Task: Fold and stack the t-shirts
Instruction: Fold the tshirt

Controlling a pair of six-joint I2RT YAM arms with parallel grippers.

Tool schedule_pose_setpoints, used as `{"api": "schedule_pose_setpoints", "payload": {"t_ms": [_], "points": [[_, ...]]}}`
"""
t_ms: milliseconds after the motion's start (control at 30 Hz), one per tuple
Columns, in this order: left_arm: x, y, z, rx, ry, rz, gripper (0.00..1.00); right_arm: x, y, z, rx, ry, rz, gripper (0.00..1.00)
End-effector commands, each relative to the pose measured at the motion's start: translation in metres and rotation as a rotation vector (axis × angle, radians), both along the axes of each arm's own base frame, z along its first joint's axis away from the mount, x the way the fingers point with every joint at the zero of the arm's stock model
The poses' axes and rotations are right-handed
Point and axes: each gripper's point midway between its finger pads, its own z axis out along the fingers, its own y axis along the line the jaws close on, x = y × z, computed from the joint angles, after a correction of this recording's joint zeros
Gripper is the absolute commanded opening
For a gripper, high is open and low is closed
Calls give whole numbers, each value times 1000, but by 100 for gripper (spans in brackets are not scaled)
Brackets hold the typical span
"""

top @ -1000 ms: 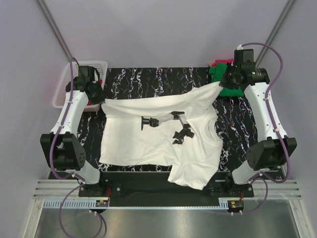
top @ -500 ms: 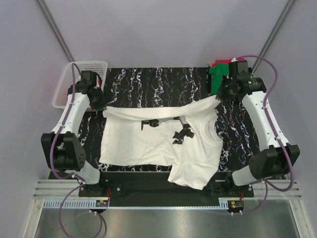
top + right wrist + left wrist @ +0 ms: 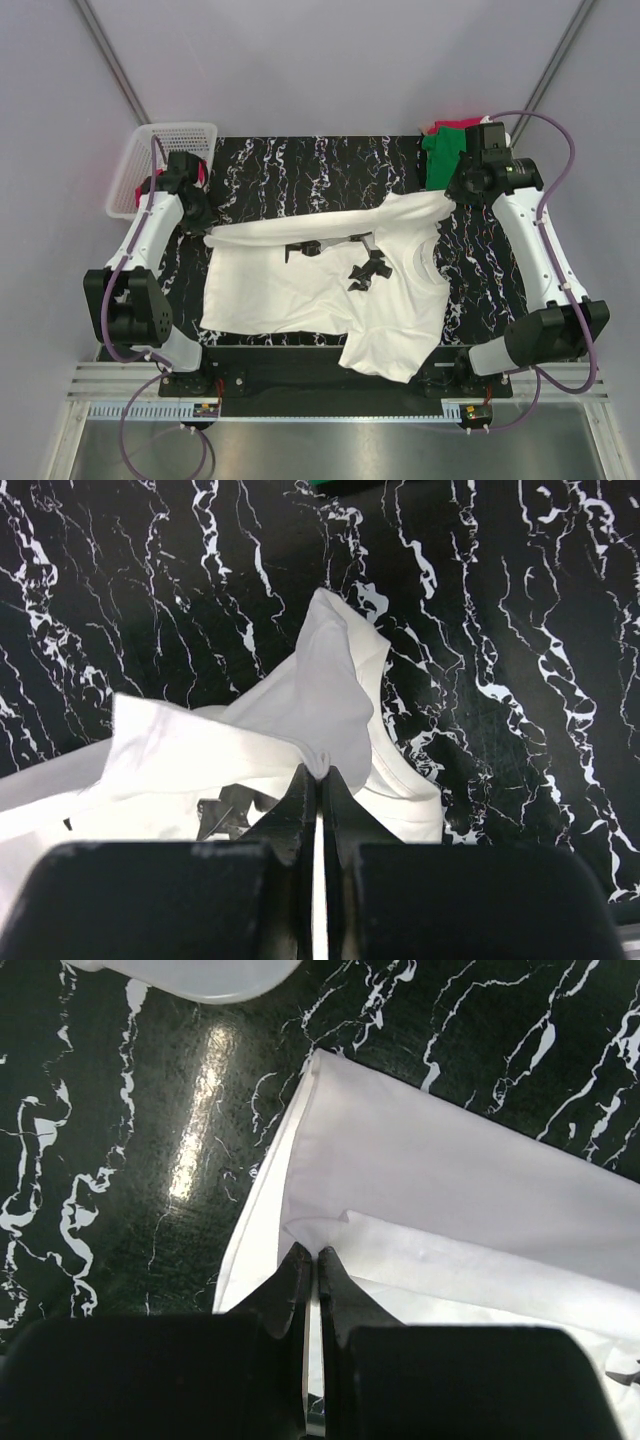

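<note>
Pinching one white t-shirt [image 3: 290, 290] with two grippers [image 3: 310, 1260] [image 3: 318, 776]

T-shirts: four in view; one white t-shirt [image 3: 290, 290], one green t-shirt [image 3: 440, 155], one pinkish-red t-shirt [image 3: 437, 128] seen only as an edge, one red t-shirt in the basket
Baskets: one white basket [image 3: 180, 126]
Tables: one black marbled table [image 3: 300, 170]
Arms: two; left arm [image 3: 150, 225] and right arm [image 3: 535, 235]
Grippers: two; left gripper [image 3: 310, 1260] and right gripper [image 3: 320, 778]
Frame poles: two; left pole [image 3: 108, 62] and right pole [image 3: 556, 62]

White tee [image 3: 280, 290], green tee [image 3: 438, 150], blk/wht marbled table [image 3: 300, 165].
</note>
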Motion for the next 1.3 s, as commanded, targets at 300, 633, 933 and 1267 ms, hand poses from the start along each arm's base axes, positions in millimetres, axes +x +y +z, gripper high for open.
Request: {"api": "schedule_pose_setpoints", "payload": {"t_ms": [300, 633, 933, 1267], "points": [[10, 4, 26, 31, -90, -18, 0, 5, -11, 25, -32, -55, -65, 0], [-8, 1, -12, 16, 101, -49, 0, -16, 0, 6, 19, 39, -38, 0], [-13, -10, -23, 8, 158, -82, 0, -35, 6, -23, 58, 149, -39, 0], [-19, -22, -37, 1, 212, -100, 0, -39, 7, -42, 57, 205, -47, 0]]}}
